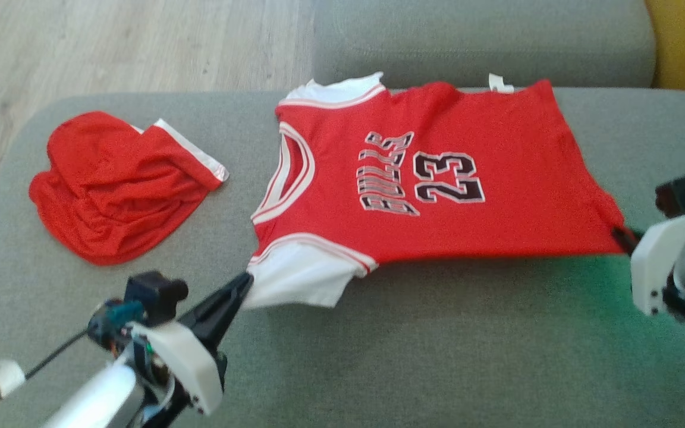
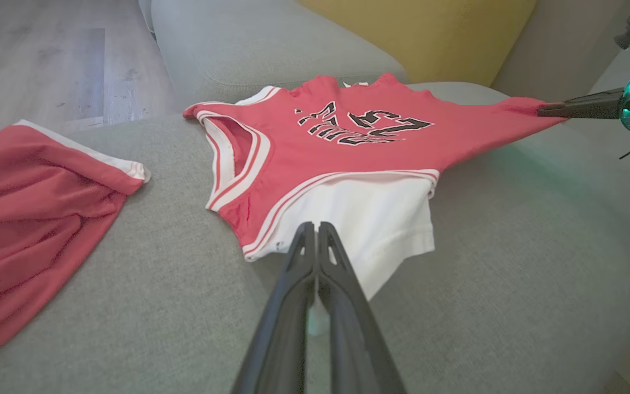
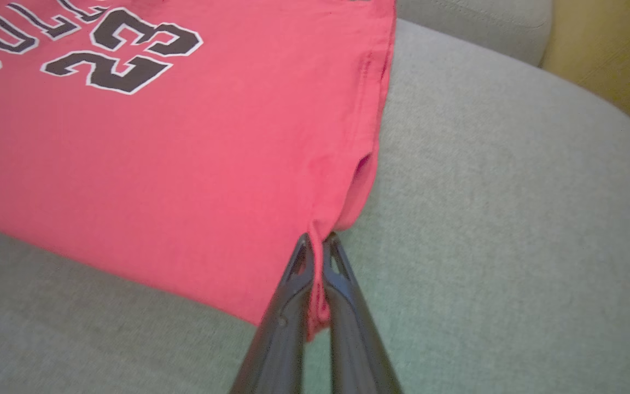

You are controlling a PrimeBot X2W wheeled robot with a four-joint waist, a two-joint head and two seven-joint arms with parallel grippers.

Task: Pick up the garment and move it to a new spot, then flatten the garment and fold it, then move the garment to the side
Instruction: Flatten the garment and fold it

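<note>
Garment (image 1: 437, 190), a red jersey, spread front-up across the grey cushion (image 1: 437, 345), pulled taut left to right. Near white sleeve pinched in the left gripper (image 1: 246, 280), fingers closed on cloth. Near right hem corner clamped in the right gripper (image 1: 619, 233). At left, apart: crumpled red cloth (image 1: 116, 184).

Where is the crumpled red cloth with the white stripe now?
In the head view the crumpled red cloth lies at the left on the grey cushion, apart from the jersey, beyond the left claw.

Grey sofa (image 1: 437, 333), pale wood floor (image 1: 140, 41)
</note>
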